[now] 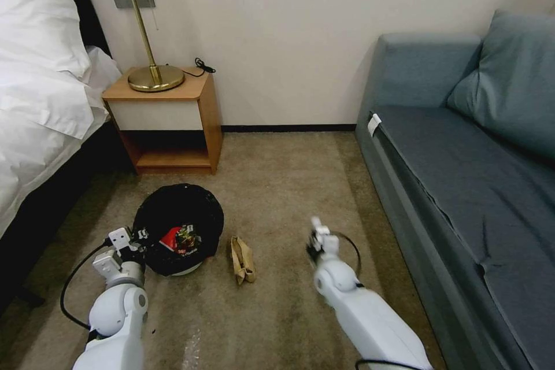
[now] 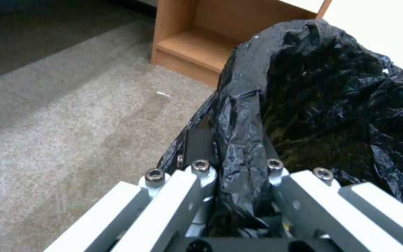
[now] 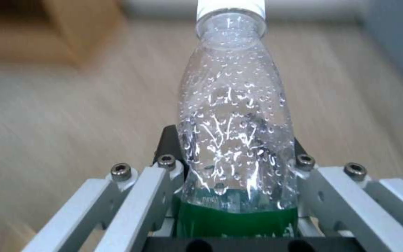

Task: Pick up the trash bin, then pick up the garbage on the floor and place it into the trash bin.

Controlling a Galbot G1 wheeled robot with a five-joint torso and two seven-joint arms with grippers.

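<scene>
Trash bin (image 1: 179, 237) rim pinched between left gripper (image 2: 234, 157) fingers, clear bottle (image 3: 236, 133) clamped between right gripper (image 3: 236, 154) fingers.

My arms are smooth white shells with rounded joints and looping black cables. My left tool (image 1: 140, 235) and right tool (image 1: 315, 236) have pale metal links, dark-headed screws and black bases.

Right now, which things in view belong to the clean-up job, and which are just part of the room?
Job: bin, held at the rim by the left claw; bottle in the right claw; packets in the bin; paper bag on the carpet.

Room: lamp, nightstand, bed, sofa.
</scene>
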